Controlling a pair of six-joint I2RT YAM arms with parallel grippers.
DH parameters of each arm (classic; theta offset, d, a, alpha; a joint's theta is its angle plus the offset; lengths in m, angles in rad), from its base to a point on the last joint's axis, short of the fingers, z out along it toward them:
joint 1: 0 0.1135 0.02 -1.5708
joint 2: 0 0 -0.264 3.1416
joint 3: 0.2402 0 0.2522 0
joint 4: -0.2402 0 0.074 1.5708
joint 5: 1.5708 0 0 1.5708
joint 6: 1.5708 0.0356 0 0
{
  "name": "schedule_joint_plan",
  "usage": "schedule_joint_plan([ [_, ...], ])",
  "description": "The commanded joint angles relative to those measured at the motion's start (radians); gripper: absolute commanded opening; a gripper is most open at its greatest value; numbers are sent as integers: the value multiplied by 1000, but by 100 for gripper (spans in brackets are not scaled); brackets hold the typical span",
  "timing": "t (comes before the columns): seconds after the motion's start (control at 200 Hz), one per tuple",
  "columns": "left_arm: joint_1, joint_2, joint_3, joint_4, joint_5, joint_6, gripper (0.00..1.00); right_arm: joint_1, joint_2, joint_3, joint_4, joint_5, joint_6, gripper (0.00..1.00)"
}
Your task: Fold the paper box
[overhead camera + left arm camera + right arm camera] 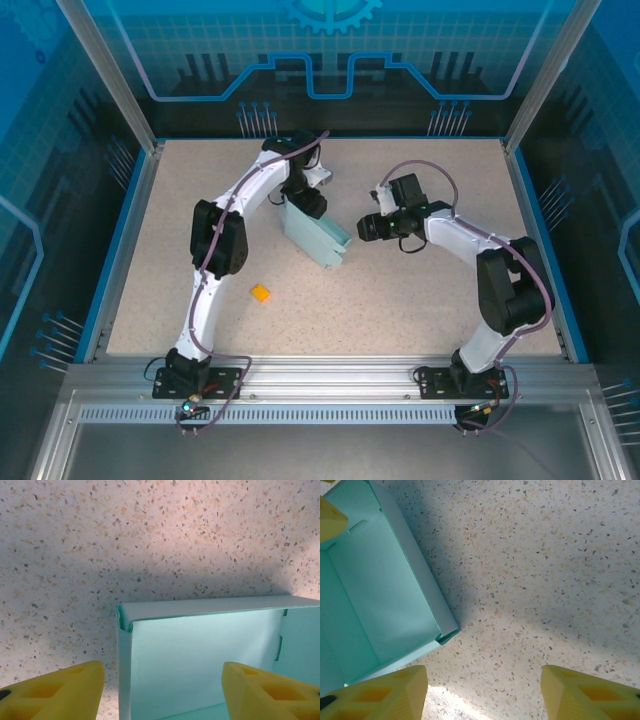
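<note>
Pale light-blue thin-card box [316, 238], part-folded, mid bench [400, 300] w/ L claw [162, 680] spread over far end, R claw [482, 680] spread just right.

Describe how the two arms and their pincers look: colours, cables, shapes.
Both the left arm and the right arm have white links, bulky black joints and a thin purplish cable looping alongside, on black bases. The left pincer and right pincer have blocky yellow fingers with square recesses.

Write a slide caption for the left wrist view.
Left arm's yellow fingers stand open over a pale blue-green, partly folded paper box on the speckled beige table.
</note>
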Motion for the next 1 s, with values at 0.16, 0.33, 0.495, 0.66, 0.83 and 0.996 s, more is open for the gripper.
schedule_joint_plan([
  [0.16, 15, 38, 17, 31, 117, 6, 65, 13, 6, 28, -25, -10, -8, 62],
  [0.33, 15, 54, -2, 74, 160, -3, 66, 14, 9, 20, -24, -5, -11, 62],
  [0.495, 15, 65, -8, 113, 141, -17, 67, 13, 10, 17, -23, 2, -15, 62],
  [0.66, 15, 75, -9, 158, 122, -56, 70, 14, 7, 13, -19, 3, -15, 62],
  [0.83, 15, 81, -24, 205, 100, -61, 71, 18, -5, 5, -10, -5, -23, 62],
  [0.996, 22, 82, -38, 235, 93, -29, 73, 19, -39, -12, -8, 2, -42, 62],
])
